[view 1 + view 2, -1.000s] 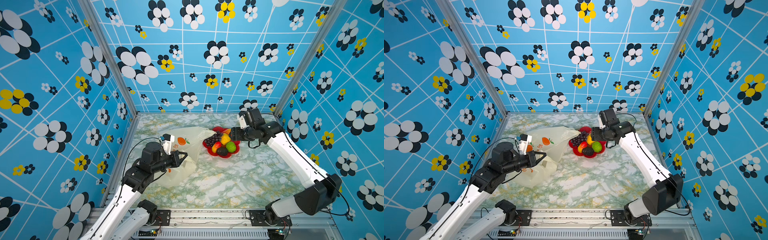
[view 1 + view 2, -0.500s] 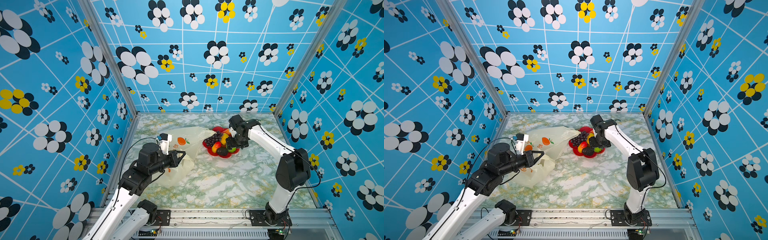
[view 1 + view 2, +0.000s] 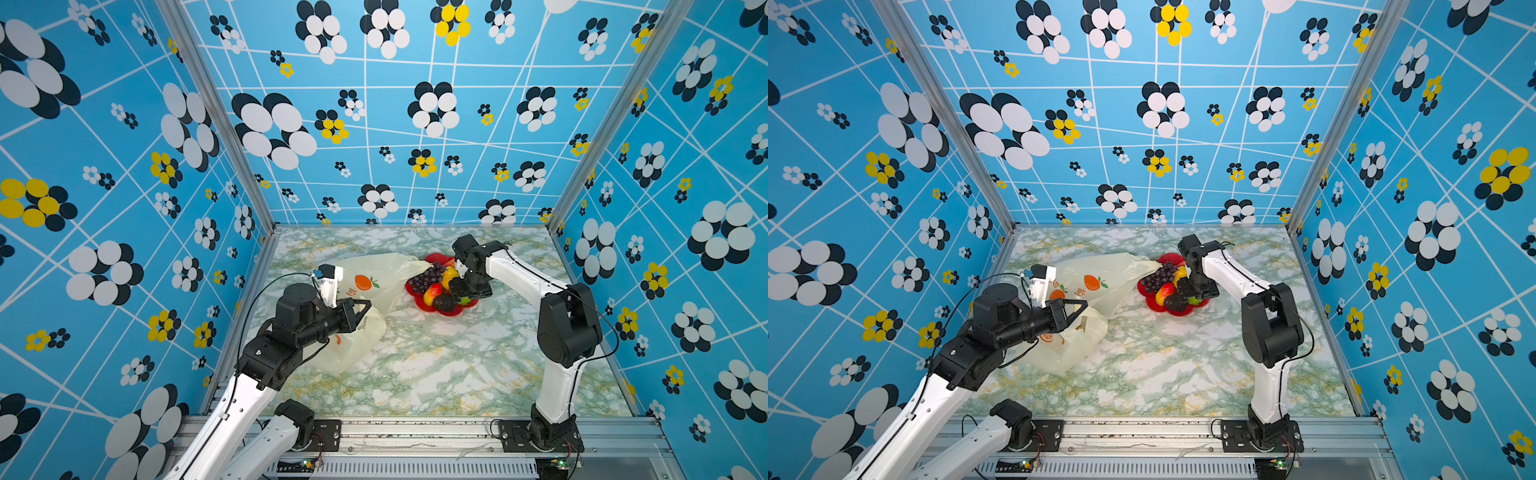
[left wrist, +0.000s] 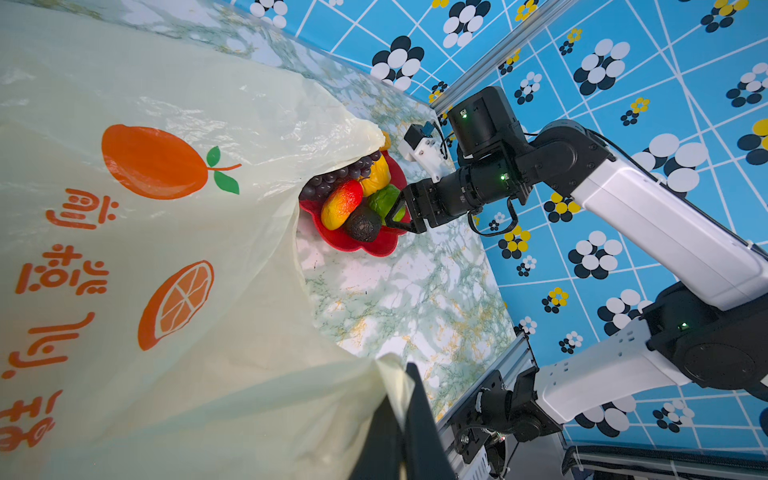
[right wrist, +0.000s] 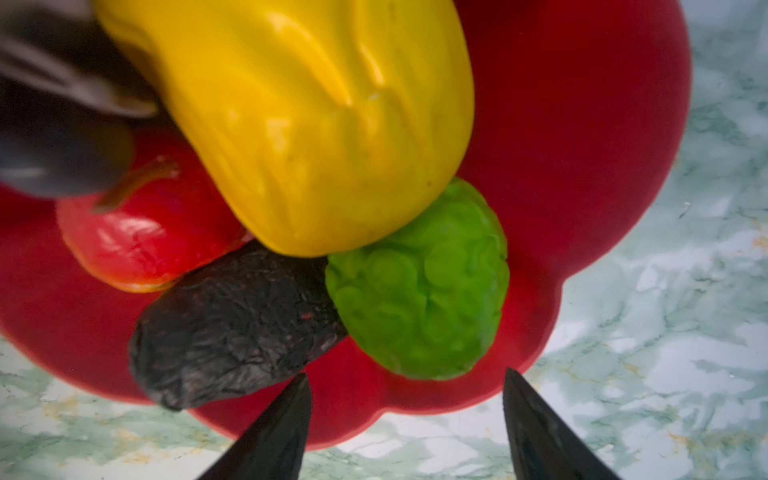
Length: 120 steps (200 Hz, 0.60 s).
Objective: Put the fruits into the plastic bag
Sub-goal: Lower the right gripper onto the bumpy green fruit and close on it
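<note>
The fruits lie heaped on a red flower-shaped plate (image 3: 451, 312): purple grapes (image 3: 428, 276), a yellow piece (image 5: 316, 124), a red-yellow mango (image 4: 340, 203), a dark avocado-like one (image 5: 237, 324) and a bumpy green one (image 5: 419, 291). My right gripper (image 5: 407, 374) hangs open just above the plate's near rim, its fingertips on either side of the green fruit's end and not touching it; it shows in both top views (image 3: 465, 293) (image 3: 1194, 294). The plastic bag (image 3: 374, 286) (image 4: 166, 208) lies left of the plate. My left gripper (image 4: 401, 386) (image 3: 1084, 306) is shut on the bag's edge, lifting it.
The marble table (image 3: 457, 374) is fenced by blue flowered walls at the back and both sides. A corner of the bag (image 4: 365, 133) reaches the plate's left side. The right arm's elbow (image 3: 569, 324) stands tall near the right wall.
My right gripper has come from above the plate down over its fruits, and the arm's elbow has folded upright. The left gripper has kept its hold on the bag, barely shifting.
</note>
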Tool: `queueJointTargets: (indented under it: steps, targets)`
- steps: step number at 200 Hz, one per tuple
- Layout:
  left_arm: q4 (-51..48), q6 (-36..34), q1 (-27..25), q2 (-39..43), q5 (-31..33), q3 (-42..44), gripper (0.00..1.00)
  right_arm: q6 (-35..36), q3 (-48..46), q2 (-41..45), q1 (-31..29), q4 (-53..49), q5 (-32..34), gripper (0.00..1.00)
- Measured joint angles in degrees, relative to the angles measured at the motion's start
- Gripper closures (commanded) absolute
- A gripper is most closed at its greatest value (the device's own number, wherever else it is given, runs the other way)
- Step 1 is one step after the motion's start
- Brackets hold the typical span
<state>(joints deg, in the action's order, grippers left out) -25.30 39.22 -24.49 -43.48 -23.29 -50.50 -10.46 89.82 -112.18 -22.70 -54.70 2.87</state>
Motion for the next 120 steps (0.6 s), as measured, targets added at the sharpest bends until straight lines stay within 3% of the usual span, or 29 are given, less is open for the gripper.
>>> queueJointTargets:
  steps: [73, 120]
  targets:
    - [0.0, 0.2, 0.0, -0.1, 0.0, -0.2, 1.0, 0.7, 0.2, -1.8, 0.6, 1.9, -0.2, 0.3]
    - [0.0, 0.2, 0.0, 0.2, 0.0, -0.2, 1.0, 0.8, 0.2, -1.8, 0.7, 2.9, -0.5, 0.41]
